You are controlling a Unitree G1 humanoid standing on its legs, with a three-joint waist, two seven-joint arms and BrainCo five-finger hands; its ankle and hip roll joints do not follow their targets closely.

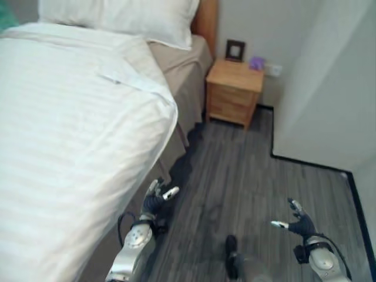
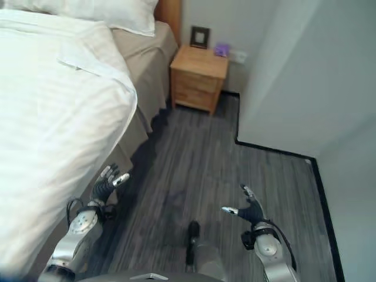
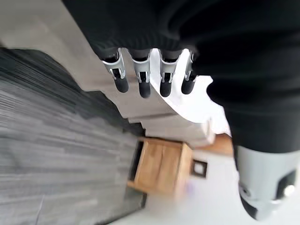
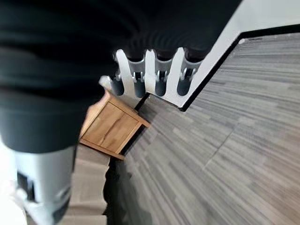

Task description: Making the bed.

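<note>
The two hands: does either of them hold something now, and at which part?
Nothing is held. The left hand hangs beside the edge of the white duvet, apart from it, and the right hand is over the floor, both open.

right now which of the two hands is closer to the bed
The left hand, hanging open right beside the white duvet's overhanging edge; the right hand is out over the grey floor.

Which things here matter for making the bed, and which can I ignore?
For the job:
- white striped duvet
- white pillow
- beige mattress side
- left robot hand and right robot hand, both open, empty

Ignore:
- wooden nightstand
- dark picture frame
- small purple object
</note>
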